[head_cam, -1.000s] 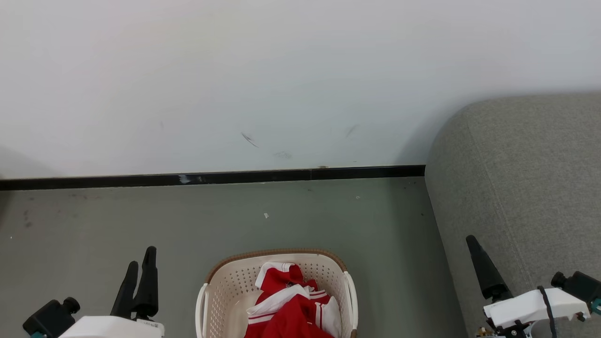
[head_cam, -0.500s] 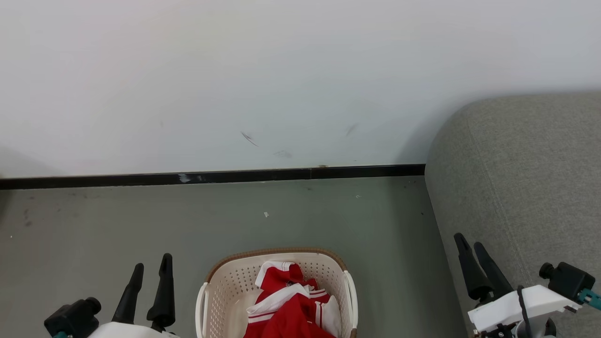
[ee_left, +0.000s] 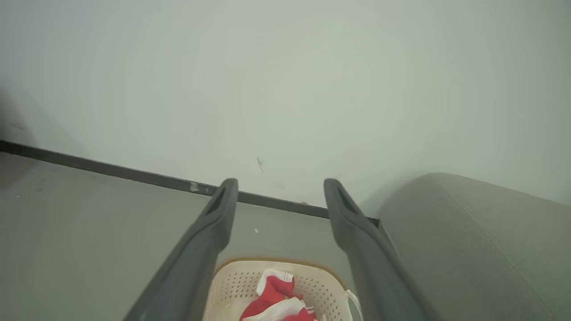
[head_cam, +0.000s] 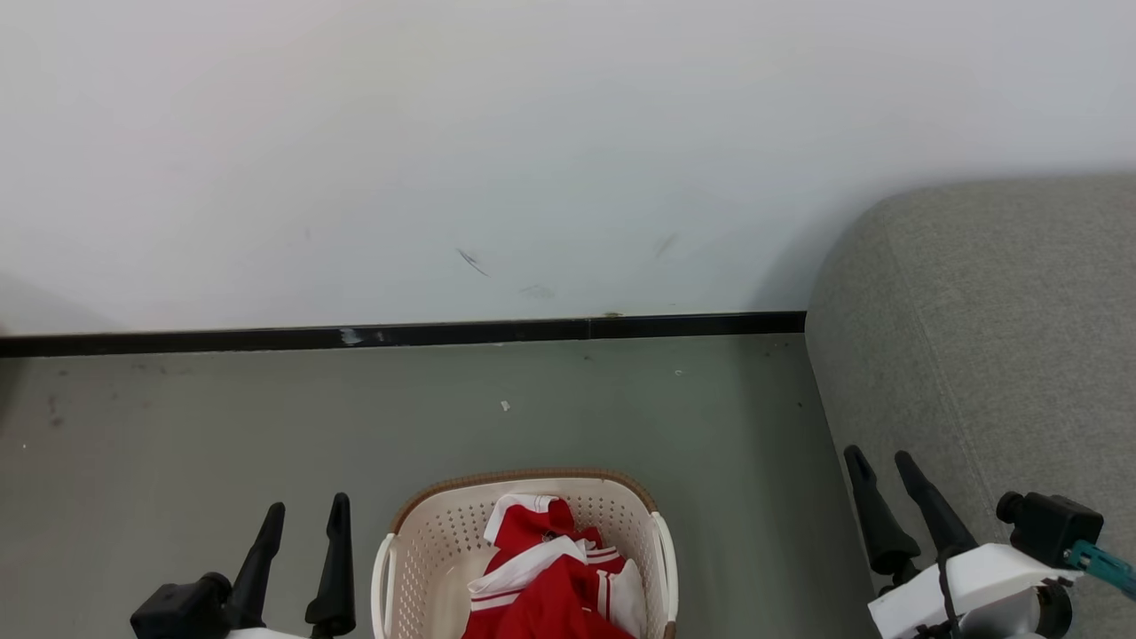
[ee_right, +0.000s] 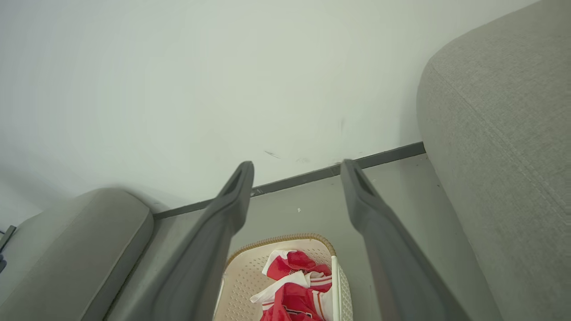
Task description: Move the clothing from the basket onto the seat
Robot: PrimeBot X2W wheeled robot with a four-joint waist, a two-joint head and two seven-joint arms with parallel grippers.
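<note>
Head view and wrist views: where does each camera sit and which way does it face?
Head view: on the head, facing forward and down at floor, wall, basket and seat; left gripper and right gripper, open, at bottom corners.
Left wrist view: on the left wrist, facing the wall along its fingers.
Right wrist view: on the right wrist, facing the wall along its fingers.
Shared: all three show the basket holding the clothing.

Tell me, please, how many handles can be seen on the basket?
2: the left handle and the right handle, one on each side of the basket. Its near edge is cut off, so another could be hidden.
</note>
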